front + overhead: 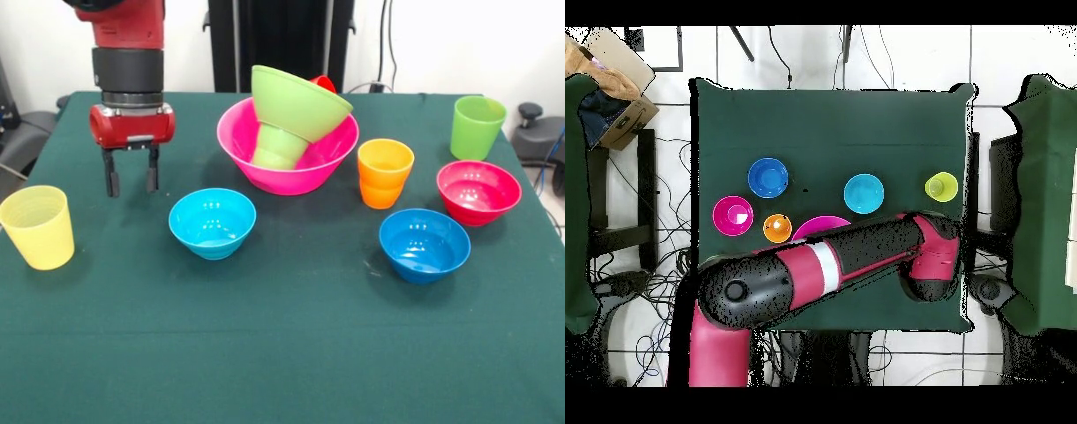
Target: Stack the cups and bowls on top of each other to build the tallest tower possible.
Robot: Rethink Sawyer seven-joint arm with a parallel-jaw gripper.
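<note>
Tower [291, 124]: tipped over inside the big pink bowl [327, 163], near the table's middle back.
Small green cup [281, 146]: mouth down in the pink bowl, leaning.
Lime green bowl [300, 102]: tilted on that cup, its opening facing up and right.
Red cup [324, 83]: only a rim shows behind the lime bowl.
Gripper [131, 183]: fingers apart, empty, pointing straight down above the cloth [282, 353], between the yellow cup [38, 227] and the light blue bowl [212, 223].
</note>
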